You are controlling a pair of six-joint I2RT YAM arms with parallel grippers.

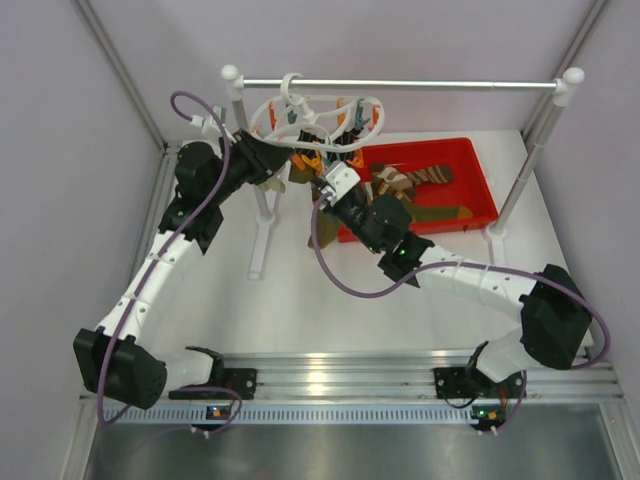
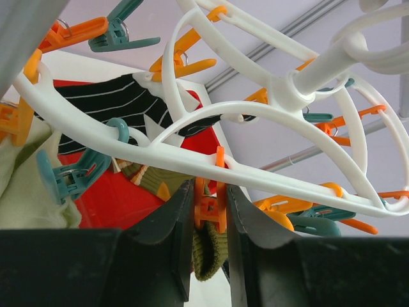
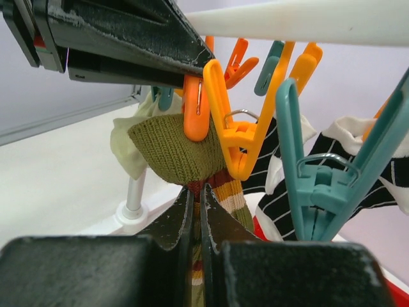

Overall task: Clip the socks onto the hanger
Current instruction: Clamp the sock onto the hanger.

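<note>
the hanger [image 1: 312, 112] hangs by its hook from the silver rail [image 1: 420, 84] at the twelve o'clock side of the table [image 1: 300, 290], its white oval ring ringed with orange and teal clips. the left gripper [image 2: 209, 206] reaches in from eight o'clock, its jaws clamped on an orange clip [image 2: 209, 211] that dangles from the ring's near bar, one dark finger pressed against each side of it. directly below that clip, at six o'clock, hangs the olive sock [image 3: 171, 152], its ribbed cuff right up at the clip's mouth; whether the clip bites the cloth i cannot tell. the right gripper [image 3: 195, 206] comes up from five o'clock under the hanger, jaws together and pinching the same sock just beneath the cuff, where its cream, brown and orange stripes begin. at three o'clock of the orange clip hangs a teal clip [image 3: 314, 182], and behind it a black striped sock [image 3: 281, 163] with a white top hangs from the ring. a cream cloth [image 2: 25, 185] hangs at the ring's nine o'clock side in the left wrist view. more socks [image 1: 420, 180], brown and olive with stripes, lie in the red bin [image 1: 480, 170] standing on the table at two o'clock, just behind the right arm's wrist.
</note>
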